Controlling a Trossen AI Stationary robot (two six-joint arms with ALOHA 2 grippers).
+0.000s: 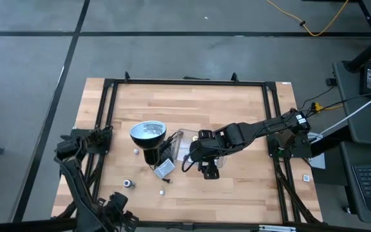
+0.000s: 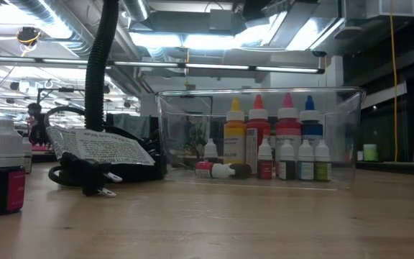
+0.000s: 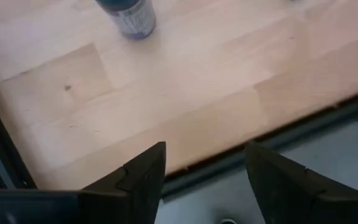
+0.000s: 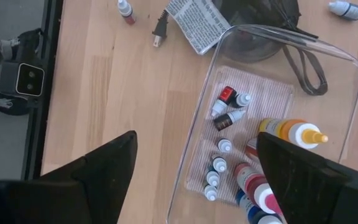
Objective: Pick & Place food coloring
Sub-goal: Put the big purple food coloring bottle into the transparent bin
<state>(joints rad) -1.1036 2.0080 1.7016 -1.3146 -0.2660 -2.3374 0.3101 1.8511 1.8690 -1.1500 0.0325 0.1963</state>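
Spanning a black-framed wooden table (image 1: 237, 187): tray (image 4: 337, 62) holding food coloring (image 2: 272, 140), mostly upright; right gripper (image 4: 194, 171) open, left gripper (image 3: 204, 180) parted.

Pale wood-grain desk (image 4: 135, 124), centre frame; clear ribbed tray (image 4: 328, 81) at right holds food coloring bottles (image 2: 272, 144) — yellow, red, pink, blue caps — beside a black lamp (image 1: 148, 138) with silvery head.

A pale, matt wooden table (image 4: 135, 124) is carrying a clear glossy plastic tray (image 4: 347, 81) with a ribbed floor, beside a printed paper tag (image 4: 194, 22).
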